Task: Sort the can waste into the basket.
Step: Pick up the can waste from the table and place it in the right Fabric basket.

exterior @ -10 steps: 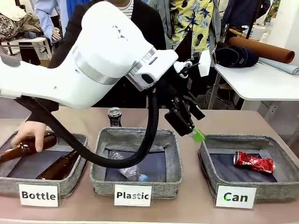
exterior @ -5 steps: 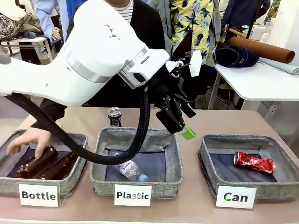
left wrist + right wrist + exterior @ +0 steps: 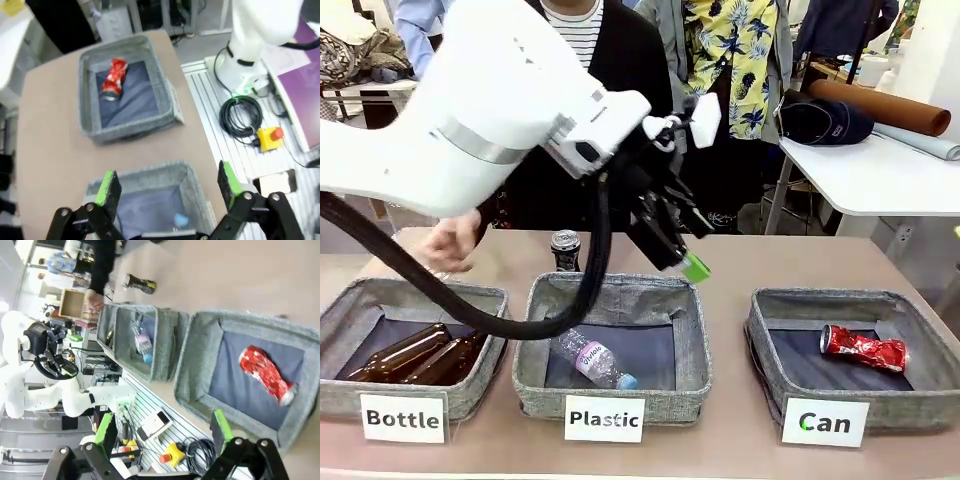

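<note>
So the big change over the last second: the left gripper (image 3: 167, 186) is swinging away from the Can basket (image 3: 825, 298). A second ago it was hanging just off the basket's left rim, and now it's sitting noticeably further left and a bit higher, well clear of it. In the left wrist view its fingers are spread wide with nothing between the green pads, so it's travelling empty.

The red can (image 3: 863, 348) is lying on its side inside the Can basket, toward the right half, and it isn't budging between frames. I'm reading that one as done.

The dark can (image 3: 565, 250) is standing upright on the table (image 3: 800, 262), well to the left of the Can basket and further back from the robot. It's the only can waste not sorted yet, and the left gripper is heading in its general direction, so my guess is it's going for the second pickup. Roughly halfway through, I'd say.

The right gripper (image 3: 162, 429) is hovering off to the right of the Can basket, looking down into it, also wide open and holding nothing.

One more thing: the person's hand (image 3: 452, 240) is lifting out of the Bottle bin (image 3: 420, 295), far left of the Can basket, leaving the brown bottles (image 3: 415, 355) lying in there. It's now hanging fairly near the dark can, so that's the bit I'd be watching as the arm comes over.
</note>
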Action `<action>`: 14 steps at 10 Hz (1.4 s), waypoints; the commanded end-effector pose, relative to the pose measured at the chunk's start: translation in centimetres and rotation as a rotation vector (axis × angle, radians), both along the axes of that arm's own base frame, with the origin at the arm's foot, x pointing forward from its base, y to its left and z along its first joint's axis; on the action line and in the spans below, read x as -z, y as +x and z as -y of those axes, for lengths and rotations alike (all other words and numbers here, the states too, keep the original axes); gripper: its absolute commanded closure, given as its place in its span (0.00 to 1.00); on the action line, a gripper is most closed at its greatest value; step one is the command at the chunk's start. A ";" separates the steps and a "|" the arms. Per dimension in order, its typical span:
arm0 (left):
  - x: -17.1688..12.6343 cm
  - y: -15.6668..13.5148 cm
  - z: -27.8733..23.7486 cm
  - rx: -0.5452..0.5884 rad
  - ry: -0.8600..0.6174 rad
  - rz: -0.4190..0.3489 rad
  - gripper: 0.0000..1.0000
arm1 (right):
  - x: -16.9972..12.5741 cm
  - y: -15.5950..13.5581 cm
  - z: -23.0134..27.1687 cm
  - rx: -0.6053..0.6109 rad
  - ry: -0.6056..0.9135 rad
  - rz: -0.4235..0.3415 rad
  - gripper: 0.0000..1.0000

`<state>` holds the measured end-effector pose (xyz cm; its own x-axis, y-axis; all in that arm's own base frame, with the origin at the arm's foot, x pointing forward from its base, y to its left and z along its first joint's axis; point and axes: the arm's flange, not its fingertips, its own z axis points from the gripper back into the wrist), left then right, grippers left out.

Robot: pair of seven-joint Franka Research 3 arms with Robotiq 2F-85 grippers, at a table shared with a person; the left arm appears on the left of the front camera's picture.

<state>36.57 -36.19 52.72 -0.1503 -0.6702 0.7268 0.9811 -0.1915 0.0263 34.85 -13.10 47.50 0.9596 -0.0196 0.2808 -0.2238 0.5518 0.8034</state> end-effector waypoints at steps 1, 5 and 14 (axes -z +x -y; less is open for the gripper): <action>-1.5 -0.6 -9.2 -0.140 -0.024 -0.135 0.00 | 0.9 3.3 -4.9 -0.017 0.054 -0.018 0.00; -3.8 -6.2 -28.8 -0.608 -0.299 -0.602 0.00 | 5.2 9.0 -18.0 -0.170 0.068 -0.069 0.00; 6.6 -15.3 -54.5 -1.404 -0.353 -1.117 0.00 | 0.7 7.1 -10.4 0.058 0.246 0.026 0.00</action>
<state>21.94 20.96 43.71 0.8785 0.4580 0.1359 -0.1231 0.4918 -0.8620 42.93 -4.02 47.28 0.9488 -0.0816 0.3051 -0.2825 0.2121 0.9355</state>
